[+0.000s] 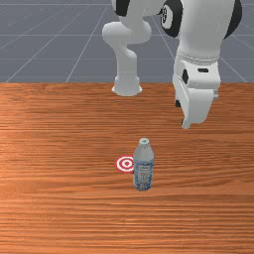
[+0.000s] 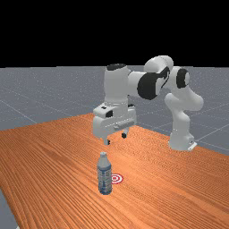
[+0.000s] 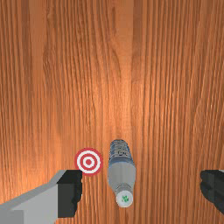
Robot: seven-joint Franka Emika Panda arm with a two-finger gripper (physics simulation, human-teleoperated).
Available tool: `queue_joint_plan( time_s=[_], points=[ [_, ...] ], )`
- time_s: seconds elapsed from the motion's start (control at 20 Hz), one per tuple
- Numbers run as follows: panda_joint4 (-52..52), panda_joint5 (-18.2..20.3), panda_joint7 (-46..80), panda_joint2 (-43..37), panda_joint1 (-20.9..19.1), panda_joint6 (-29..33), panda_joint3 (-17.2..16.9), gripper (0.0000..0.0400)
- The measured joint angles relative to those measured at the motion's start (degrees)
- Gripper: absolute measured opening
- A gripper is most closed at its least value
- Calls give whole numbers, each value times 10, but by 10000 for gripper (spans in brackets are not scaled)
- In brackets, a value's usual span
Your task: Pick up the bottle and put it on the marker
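In the far view my gripper (image 2: 116, 139) hangs above the table, higher than the bottle (image 2: 104, 175), its two fingers wide apart with nothing held. The bottle, clear with a blue label and a white cap, stands upright on the wood. Beside its base lies the flat red-and-white ringed marker (image 2: 116, 178). From the front, the bottle (image 1: 143, 166) overlaps the right edge of the marker (image 1: 125, 163). Looking down in the wrist view, the gripper (image 3: 142, 191) is open, the bottle cap (image 3: 124, 198) appears between the fingers, and the marker (image 3: 88, 162) is near one fingertip.
The orange-brown table (image 1: 59, 198) extends around the bottle and marker. The arm's base (image 2: 181, 142) stands at the table's far end, on the far view's right.
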Motion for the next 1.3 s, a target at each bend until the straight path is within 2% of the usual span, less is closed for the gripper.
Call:
queue_joint_plan(
  time_s=[0.05,0.1,0.15,0.3,0.5,0.55,0.6,1.05,1.2,1.3],
  points=[
    [62,0,-3,35,0,-28,-1,400],
    [62,0,-3,36,0,-28,-1,400],
    [123,4,21,72,2,-53,-5,400],
    [86,18,75,53,-11,-39,-15,400],
    [52,0,-10,34,-31,-23,-15,400],
    [110,8,-16,64,-35,-63,-11,400],
    [47,7,-13,33,-35,-18,-12,400],
    [25,22,27,59,-50,5,-20,400],
    [15,5,-22,53,-59,10,-23,400],
    [-35,11,-22,28,-62,50,-19,400]
  ],
)
